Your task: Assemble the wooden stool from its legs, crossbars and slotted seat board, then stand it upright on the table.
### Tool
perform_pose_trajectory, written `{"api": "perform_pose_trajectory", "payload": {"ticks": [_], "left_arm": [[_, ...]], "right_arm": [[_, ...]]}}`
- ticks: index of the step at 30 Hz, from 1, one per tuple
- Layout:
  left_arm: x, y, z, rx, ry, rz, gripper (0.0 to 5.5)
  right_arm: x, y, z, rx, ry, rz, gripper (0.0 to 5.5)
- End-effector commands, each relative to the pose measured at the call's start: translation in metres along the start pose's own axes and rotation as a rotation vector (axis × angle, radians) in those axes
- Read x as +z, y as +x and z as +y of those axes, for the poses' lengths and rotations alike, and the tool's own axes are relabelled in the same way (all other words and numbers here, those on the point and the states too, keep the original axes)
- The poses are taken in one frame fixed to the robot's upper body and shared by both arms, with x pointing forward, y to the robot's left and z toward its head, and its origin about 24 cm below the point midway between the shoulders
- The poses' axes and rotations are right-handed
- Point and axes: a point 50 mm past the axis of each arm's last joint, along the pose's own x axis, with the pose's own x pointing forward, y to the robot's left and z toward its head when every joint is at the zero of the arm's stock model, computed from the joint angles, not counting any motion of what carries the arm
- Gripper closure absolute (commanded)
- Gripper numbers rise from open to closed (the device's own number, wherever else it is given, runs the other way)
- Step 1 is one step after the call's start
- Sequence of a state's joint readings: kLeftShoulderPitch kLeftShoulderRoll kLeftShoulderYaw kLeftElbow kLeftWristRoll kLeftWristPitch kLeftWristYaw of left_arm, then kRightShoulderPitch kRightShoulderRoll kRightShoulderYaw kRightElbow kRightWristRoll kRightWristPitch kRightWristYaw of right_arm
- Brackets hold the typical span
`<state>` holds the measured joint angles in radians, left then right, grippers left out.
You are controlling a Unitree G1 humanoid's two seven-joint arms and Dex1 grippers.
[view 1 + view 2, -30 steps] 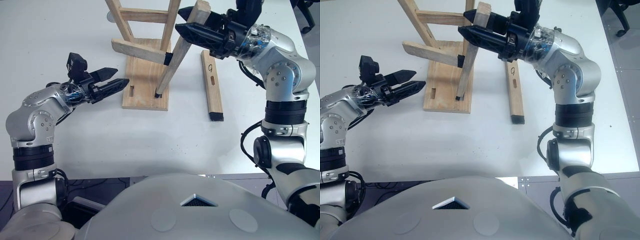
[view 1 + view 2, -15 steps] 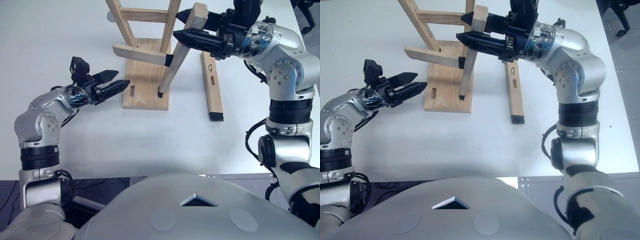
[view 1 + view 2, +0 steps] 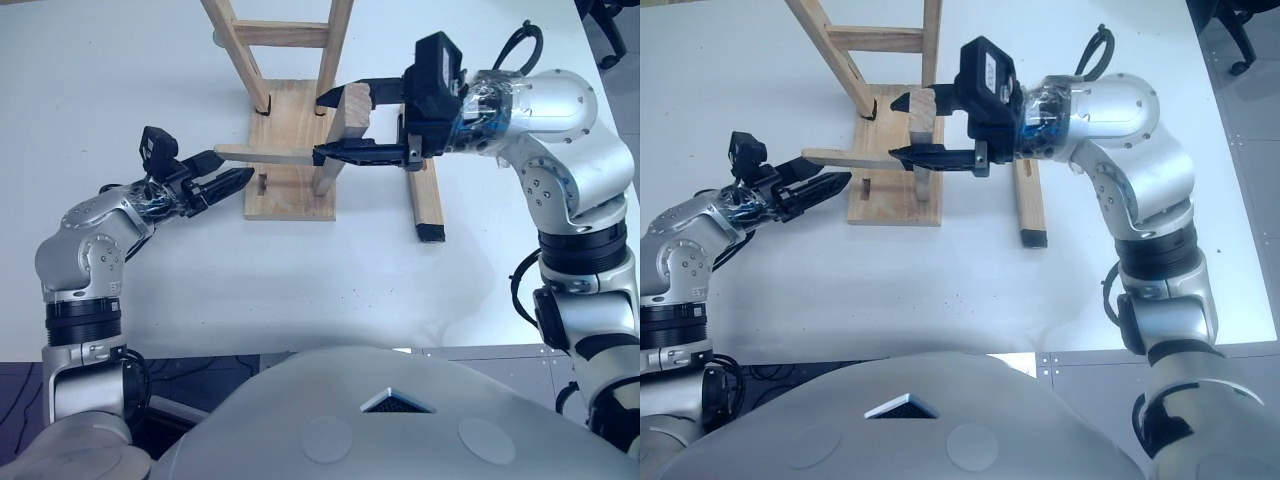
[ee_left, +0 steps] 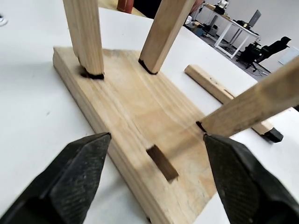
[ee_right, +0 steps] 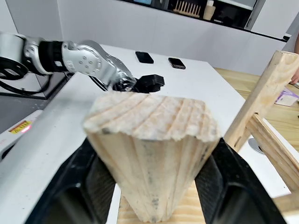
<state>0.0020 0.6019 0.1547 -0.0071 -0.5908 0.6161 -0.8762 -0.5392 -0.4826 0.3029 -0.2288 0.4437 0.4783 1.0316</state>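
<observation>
— Fingers (image 3: pixel 365 152) on your right side first: what have they got?

— They are clamped on the top end of the third leg (image 3: pixel 338 140). My right gripper (image 3: pixel 320 124) has one finger on each side of the wood, tight against it.

— And the left?

— My left gripper (image 3: pixel 235 166) is spread wide, and between its fingers (image 4: pixel 74 177) I see the seat board (image 3: pixel 290 205). It hangs low over the table (image 3: pixel 300 290), just off the board's left edge, pointing at it.

— Where does the leg you are holding end?

— Its foot meets the board at the near right corner. A crossbar (image 3: pixel 270 155) sticks out of that leg toward my left, above the board. Its free end lies just beside my left fingertips. I cannot tell whether they touch.

— How about the other pieces of the stool?

— The board lies flat, well back from the near edge of the table. At its far corners two more legs (image 3: pixel 238 55) stand in their slots, joined by a second crossbar (image 3: pixel 285 33). There is an empty slot (image 4: pixel 161 162) by the near left corner. The fourth leg (image 3: pixel 428 210) lies flat on the table just beside the board's right edge, apart from it, its far end under my right gripper.
</observation>
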Motion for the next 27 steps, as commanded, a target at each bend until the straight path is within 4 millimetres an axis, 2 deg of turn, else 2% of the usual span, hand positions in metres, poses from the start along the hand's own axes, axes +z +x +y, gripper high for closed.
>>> {"api": "perform_pose_trajectory", "payload": {"ticks": [1, 2, 5, 10, 11, 14, 17, 19, 21, 24, 27], "left_arm": [[-0.003, -0.007, 0.004, 0.060, 0.013, -0.003, 1.87], [-0.004, -0.008, 0.004, 0.067, 0.009, -0.008, 1.87], [-0.011, -0.010, 0.004, 0.091, -0.013, -0.020, 1.87], [-0.023, -0.013, 0.006, 0.140, -0.036, 0.001, 1.87], [-0.028, -0.016, 0.007, 0.164, -0.036, 0.017, 1.87], [-0.039, -0.031, 0.006, 0.232, -0.049, 0.020, 1.87], [-0.045, -0.046, 0.001, 0.292, -0.059, 0.001, 1.87], [-0.045, -0.053, -0.002, 0.317, -0.072, -0.035, 1.87], [-0.041, -0.057, -0.002, 0.331, -0.082, -0.065, 1.87], [-0.035, -0.058, 0.002, 0.336, -0.072, -0.063, 1.87], [-0.028, -0.058, 0.005, 0.330, -0.054, -0.051, 1.87]], "right_arm": [[-0.049, -0.010, 0.000, -0.023, 0.094, 0.305, 3.44], [-0.043, -0.011, -0.003, -0.027, 0.083, 0.284, 3.05], [-0.028, -0.015, -0.011, -0.026, 0.033, 0.252, 2.53], [-0.021, -0.026, -0.018, -0.074, -0.008, 0.280, 1.84], [-0.024, -0.036, -0.020, -0.131, 0.015, 0.317, 1.60], [-0.047, -0.068, -0.016, -0.340, 0.181, 0.469, 1.60], [-0.082, -0.084, 0.010, -0.580, 0.389, 0.558, 1.60], [-0.101, -0.090, 0.032, -0.748, 0.455, 0.604, 1.60], [-0.113, -0.092, 0.047, -0.839, 0.489, 0.645, 1.60], [-0.124, -0.086, 0.063, -0.843, 0.532, 0.669, 1.60], [-0.124, -0.081, 0.069, -0.850, 0.574, 0.645, 1.60]]}}
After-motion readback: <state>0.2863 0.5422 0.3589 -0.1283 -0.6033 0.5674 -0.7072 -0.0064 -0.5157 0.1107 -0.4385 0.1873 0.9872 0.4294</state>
